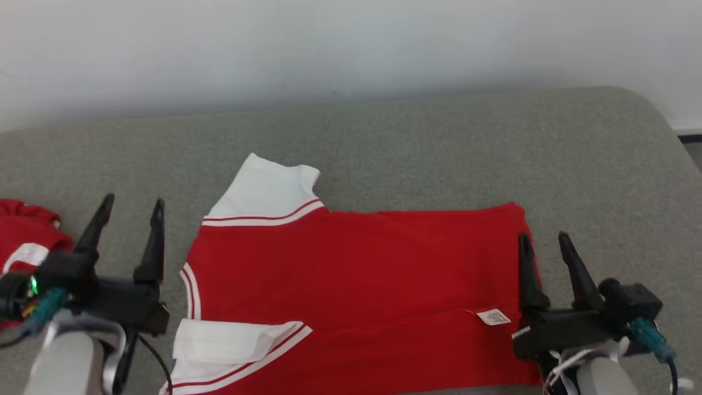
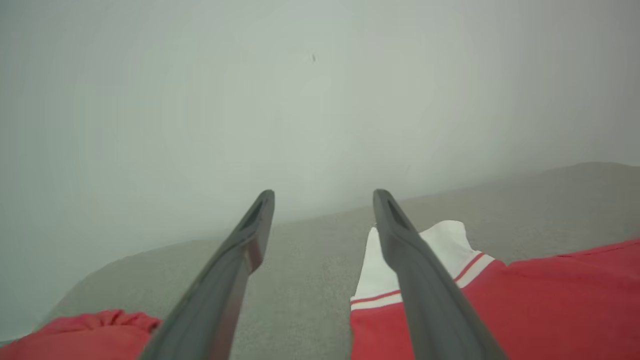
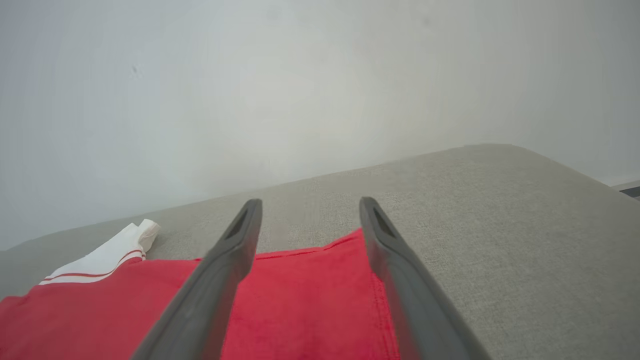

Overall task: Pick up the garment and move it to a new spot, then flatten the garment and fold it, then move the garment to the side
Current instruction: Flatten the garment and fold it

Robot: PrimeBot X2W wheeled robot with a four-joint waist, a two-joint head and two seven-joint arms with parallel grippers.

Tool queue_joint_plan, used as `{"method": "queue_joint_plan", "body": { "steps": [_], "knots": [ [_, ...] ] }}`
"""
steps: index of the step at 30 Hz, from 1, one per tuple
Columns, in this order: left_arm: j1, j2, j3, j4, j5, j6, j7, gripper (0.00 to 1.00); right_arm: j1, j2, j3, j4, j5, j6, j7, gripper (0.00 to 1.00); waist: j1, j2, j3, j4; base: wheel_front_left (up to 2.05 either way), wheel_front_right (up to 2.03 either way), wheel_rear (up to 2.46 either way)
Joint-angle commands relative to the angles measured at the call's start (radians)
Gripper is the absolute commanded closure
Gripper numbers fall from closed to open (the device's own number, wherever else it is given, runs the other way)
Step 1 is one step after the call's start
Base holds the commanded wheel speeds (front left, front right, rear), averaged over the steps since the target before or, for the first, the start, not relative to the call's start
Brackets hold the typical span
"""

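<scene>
The garment (image 1: 356, 274) is a red shirt with white, red-striped sleeves, lying spread on the grey cushion with its collar to the left and hem to the right. One white sleeve (image 1: 266, 192) points toward the wall; the other (image 1: 230, 340) is folded in near the front edge. My left gripper (image 1: 131, 206) hovers open just left of the collar, nothing between its fingers. My right gripper (image 1: 543, 238) hovers open over the hem's right edge, also empty. The left wrist view shows the sleeve (image 2: 450, 245) behind the right finger; the right wrist view shows the red hem (image 3: 310, 300) between the fingers.
A second red and white piece of clothing (image 1: 24, 238) lies bunched at the far left of the grey cushion (image 1: 439, 148). A pale wall (image 1: 351, 49) rises behind the cushion. The cushion's rounded right corner (image 1: 658, 126) drops off to the floor.
</scene>
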Motion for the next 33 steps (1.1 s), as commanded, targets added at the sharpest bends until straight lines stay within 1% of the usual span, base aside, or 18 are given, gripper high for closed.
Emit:
{"method": "queue_joint_plan", "body": {
  "steps": [1, 3, 8, 9, 10, 13, 15, 21, 33],
  "knots": [
    [-0.063, 0.032, -0.027, 0.022, -0.031, -0.001, 0.035, 0.0, -0.043, 0.0, 0.014, 0.009, 0.014, 0.001, -0.001, 0.0, -0.0002, -0.0001, 0.125, -0.121, 0.0, 0.0, 0.0],
    [-0.143, 0.086, -0.051, 0.052, -0.068, 0.0, 0.075, 0.0, -0.095, 0.001, 0.042, 0.02, 0.029, 0.001, -0.001, 0.0, -0.0002, -0.0001, 0.17, -0.158, 0.0, 0.0, 0.0],
    [-0.314, 0.193, -0.124, 0.134, -0.157, 0.0, 0.162, 0.0, -0.209, 0.0, 0.107, 0.039, 0.074, 0.001, -0.001, 0.0, -0.0002, -0.0001, 0.268, -0.234, 0.0, 0.0, 0.0],
    [-0.314, 0.193, -0.124, 0.134, -0.157, 0.0, 0.162, 0.0, -0.209, 0.0, 0.107, 0.039, 0.074, 0.001, -0.001, 0.0, -0.0002, -0.0001, 0.268, -0.234, 0.0, 0.0, 0.0],
    [-0.345, 0.212, -0.141, 0.152, -0.168, 0.0, 0.173, 0.0, -0.225, 0.001, 0.117, 0.041, 0.083, 0.001, -0.001, 0.0, -0.0002, -0.0001, 0.281, -0.246, 0.0, 0.0, 0.0],
    [-0.408, 0.234, -0.162, 0.204, -0.219, 0.0, 0.226, 0.0, -0.267, 0.002, 0.144, 0.044, 0.105, 0.001, -0.001, 0.0, -0.0002, -0.0001, 0.312, -0.272, 0.0, 0.0, 0.0],
    [-0.445, 0.26, -0.178, 0.238, -0.234, 0.0, 0.254, 0.0, -0.284, 0.001, 0.154, 0.045, 0.115, 0.001, -0.001, 0.0, -0.0002, -0.0001, 0.327, -0.284, 0.0, 0.0, 0.0],
    [-0.51, 0.279, -0.236, 0.314, -0.282, 0.0, 0.27, 0.0, -0.304, 0.002, 0.168, 0.044, 0.123, 0.001, -0.001, 0.0, -0.0002, -0.0001, 0.348, -0.296, 0.0, 0.0, 0.0],
    [-0.586, 0.285, -0.344, 0.435, -0.341, 0.0, 0.284, 0.0, -0.311, 0.001, 0.185, 0.054, 0.126, 0.001, -0.001, 0.0, -0.0002, -0.0001, 0.36, -0.302, 0.0, 0.0, 0.0]
  ]
}}
